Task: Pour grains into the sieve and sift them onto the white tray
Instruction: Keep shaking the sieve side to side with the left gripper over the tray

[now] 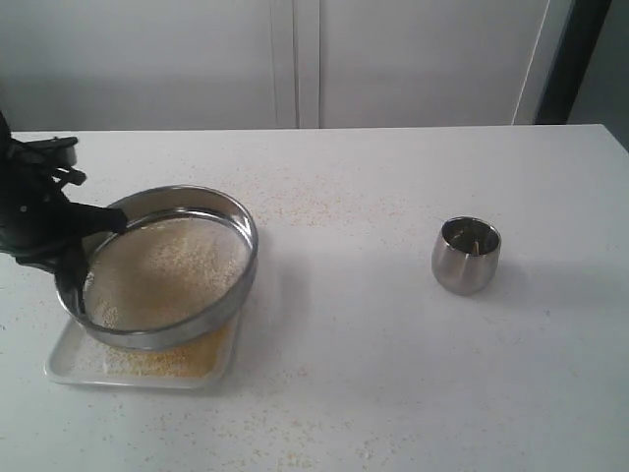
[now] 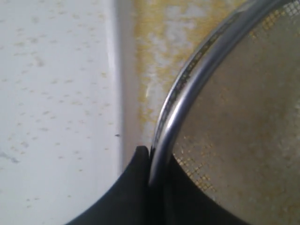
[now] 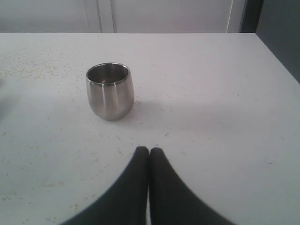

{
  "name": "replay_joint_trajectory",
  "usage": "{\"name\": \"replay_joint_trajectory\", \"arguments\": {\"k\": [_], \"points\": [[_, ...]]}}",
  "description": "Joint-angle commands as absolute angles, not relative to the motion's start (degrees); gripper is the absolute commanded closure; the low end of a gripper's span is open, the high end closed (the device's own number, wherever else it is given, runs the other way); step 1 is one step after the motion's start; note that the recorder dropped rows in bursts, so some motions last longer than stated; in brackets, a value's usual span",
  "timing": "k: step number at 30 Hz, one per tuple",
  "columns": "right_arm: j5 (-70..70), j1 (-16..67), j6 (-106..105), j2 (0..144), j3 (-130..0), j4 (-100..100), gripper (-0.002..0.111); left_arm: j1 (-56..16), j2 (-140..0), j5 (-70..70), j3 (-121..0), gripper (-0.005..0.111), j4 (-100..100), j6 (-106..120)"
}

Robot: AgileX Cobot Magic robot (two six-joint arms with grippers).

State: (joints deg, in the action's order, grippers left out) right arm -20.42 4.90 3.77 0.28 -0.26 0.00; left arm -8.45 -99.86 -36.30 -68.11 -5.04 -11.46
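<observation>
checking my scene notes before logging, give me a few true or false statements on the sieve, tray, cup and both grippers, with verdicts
1. The left gripper clamps the sieve by its rim. True.
2. The steel cup lies tipped on its side. False: it stands upright on the table.
3. The right gripper holds the steel cup. False: it is shut on nothing, apart from the cup.
4. Yellow meal lies on the white tray below the sieve. True.
5. The sieve's mesh is bare. False: pale grains cover it.
</observation>
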Motion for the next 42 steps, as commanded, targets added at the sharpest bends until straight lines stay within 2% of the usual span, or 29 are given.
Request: {"name": "replay_joint_trajectory", "arguments": {"k": [1, 4, 8, 11, 13, 16, 18, 20, 22, 24, 26, 29, 31, 32, 34, 37, 39, 40, 41, 42], "points": [[-19.6, 4.5, 3.9, 0.0, 0.0, 0.0, 0.108, -6.5, -99.0, -40.4, -68.1, 0.107, -10.9, -10.4], [-19.6, 4.5, 3.9, 0.0, 0.0, 0.0, 0.108, -8.0, -98.3, -35.9, -67.6, 0.107, -10.8, 0.0], [-19.6, 4.5, 3.9, 0.0, 0.0, 0.0, 0.108, -5.3, -99.4, -35.7, -67.4, 0.107, -9.2, -15.1], [-19.6, 4.5, 3.9, 0.0, 0.0, 0.0, 0.108, -7.1, -98.7, -39.5, -67.4, 0.107, -17.3, -2.9], [-19.6, 4.5, 3.9, 0.0, 0.0, 0.0, 0.108, -8.5, -98.5, -36.1, -67.2, 0.107, -15.4, 5.4], [-19.6, 4.5, 3.9, 0.0, 0.0, 0.0, 0.108, -5.7, -99.4, -32.6, -67.2, 0.107, -5.7, -10.7], [-19.6, 4.5, 3.9, 0.0, 0.0, 0.0, 0.108, -4.1, -99.9, -36.8, -67.9, 0.107, -8.1, -16.1], [-19.6, 4.5, 3.9, 0.0, 0.0, 0.0, 0.108, -4.9, -99.5, -40.6, -68.0, 0.107, -13.2, -5.9], [-19.6, 4.5, 3.9, 0.0, 0.0, 0.0, 0.108, -6.0, -98.8, -36.6, -67.1, 0.107, -12.8, 3.8], [-19.6, 4.5, 3.9, 0.0, 0.0, 0.0, 0.108, -4.8, -99.2, -30.2, -66.3, 0.107, -7.2, -4.7], [-19.6, 4.5, 3.9, 0.0, 0.0, 0.0, 0.108, -3.2, -100.0, -31.5, -67.0, 0.107, -8.5, -17.3], [-19.6, 4.5, 3.9, 0.0, 0.0, 0.0, 0.108, -5.0, -99.3, -38.8, -67.9, 0.107, -17.2, -2.3], [-19.6, 4.5, 3.9, 0.0, 0.0, 0.0, 0.108, -6.8, -98.2, -35.2, -67.4, 0.107, -15.7, 8.2], [-19.6, 4.5, 3.9, 0.0, 0.0, 0.0, 0.108, -6.9, -98.0, -31.6, -66.9, 0.107, -12.6, 6.6], [-19.6, 4.5, 3.9, 0.0, 0.0, 0.0, 0.108, -3.9, -99.0, -27.1, -67.0, 0.107, -7.3, -12.8], [-19.6, 4.5, 3.9, 0.0, 0.0, 0.0, 0.108, -4.5, -99.3, -33.9, -67.6, 0.107, -11.5, -7.0], [-19.6, 4.5, 3.9, 0.0, 0.0, 0.0, 0.108, -5.3, -98.4, -28.8, -65.5, 0.107, -8.2, 2.0], [-19.6, 4.5, 3.9, 0.0, 0.0, 0.0, 0.108, -3.0, -99.2, -24.6, -64.4, 0.107, -5.9, -6.9], [-19.6, 4.5, 3.9, 0.0, 0.0, 0.0, 0.108, -2.0, -99.8, -27.5, -65.1, 0.107, -8.3, -13.8], [-19.6, 4.5, 3.9, 0.0, 0.0, 0.0, 0.108, -3.1, -100.0, -33.9, -65.7, 0.107, -15.0, -6.4]]}}
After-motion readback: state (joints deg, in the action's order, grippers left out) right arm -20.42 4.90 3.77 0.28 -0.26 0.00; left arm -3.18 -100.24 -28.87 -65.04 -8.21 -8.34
